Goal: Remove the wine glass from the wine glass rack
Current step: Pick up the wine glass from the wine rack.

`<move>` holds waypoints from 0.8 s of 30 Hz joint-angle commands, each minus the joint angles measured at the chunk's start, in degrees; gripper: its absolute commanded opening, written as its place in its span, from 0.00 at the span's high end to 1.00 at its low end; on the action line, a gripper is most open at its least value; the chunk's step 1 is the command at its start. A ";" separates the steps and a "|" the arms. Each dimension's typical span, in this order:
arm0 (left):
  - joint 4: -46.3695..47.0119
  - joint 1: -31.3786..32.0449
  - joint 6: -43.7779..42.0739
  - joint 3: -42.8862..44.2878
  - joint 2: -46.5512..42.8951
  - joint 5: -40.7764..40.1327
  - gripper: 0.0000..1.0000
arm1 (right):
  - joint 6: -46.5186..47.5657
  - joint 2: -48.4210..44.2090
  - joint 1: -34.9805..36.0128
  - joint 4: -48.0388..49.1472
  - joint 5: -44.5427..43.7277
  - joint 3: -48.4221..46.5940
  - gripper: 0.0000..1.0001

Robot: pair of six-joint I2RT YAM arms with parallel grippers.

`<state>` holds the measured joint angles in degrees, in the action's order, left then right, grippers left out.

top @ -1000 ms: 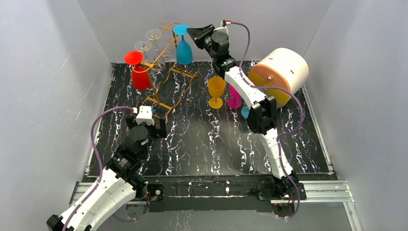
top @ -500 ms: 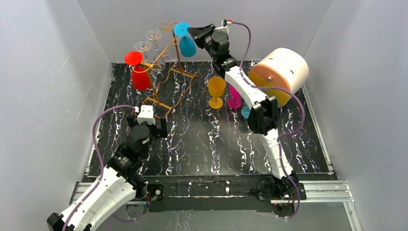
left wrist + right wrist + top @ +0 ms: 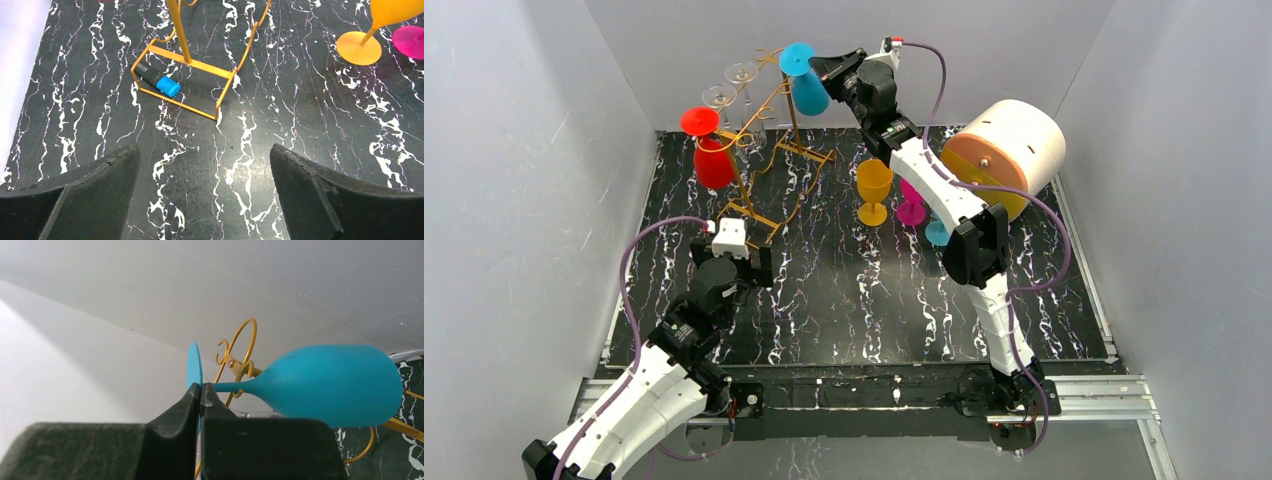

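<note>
The golden-orange wire rack [image 3: 769, 130] stands at the back left; its base [image 3: 186, 80] shows in the left wrist view. My right gripper [image 3: 821, 68] is shut on the foot of a blue wine glass [image 3: 804, 85], which is tilted beside the rack's top. In the right wrist view the gripper [image 3: 201, 388] pinches the blue foot disc, and the blue bowl [image 3: 330, 385] points right, in front of the rack's scrolls [image 3: 240, 360]. A red glass [image 3: 712, 150] and two clear glasses [image 3: 732, 85] hang on the rack. My left gripper [image 3: 205, 165] is open and empty above the mat.
A yellow glass [image 3: 873, 190] and a pink glass [image 3: 911, 205] stand upright on the black marbled mat [image 3: 864, 290]. A large white and orange cylinder [image 3: 1007, 152] sits at the back right. A small black and blue object [image 3: 159, 81] lies inside the rack's base. Grey walls enclose the table.
My right gripper has swung the blue glass from hanging upright to tilted, its foot moving left and up at the rack's top. The left arm has barely moved.
</note>
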<state>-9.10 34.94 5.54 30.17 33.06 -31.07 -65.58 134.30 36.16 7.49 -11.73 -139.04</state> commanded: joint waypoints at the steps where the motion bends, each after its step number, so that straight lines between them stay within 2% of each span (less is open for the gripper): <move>1: -0.22 -0.40 -0.03 2.03 -0.12 -1.63 0.02 | 1.45 -4.24 0.34 1.34 -3.58 0.63 0.98; 5: -0.62 -0.40 0.16 2.25 0.16 -1.88 0.02 | 0.28 -5.07 -0.81 0.28 -4.31 1.50 0.99; 9: -0.44 -0.40 0.04 2.15 0.38 -2.20 0.02 | -1.23 -5.69 -1.85 2.99 -1.41 4.14 0.99; 19: -0.68 -0.40 0.01 2.14 0.17 -3.44 0.02 | -0.96 -4.52 -3.24 1.01 0.69 0.95 0.99; 24: -0.82 -0.40 0.27 2.17 0.16 -3.86 0.02 | -1.94 -5.88 -3.59 1.55 2.97 3.81 0.99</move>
<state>-9.54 34.94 5.56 30.50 33.54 -32.84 -66.30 132.68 33.32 6.15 -10.31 -135.20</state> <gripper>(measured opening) 0.983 0.075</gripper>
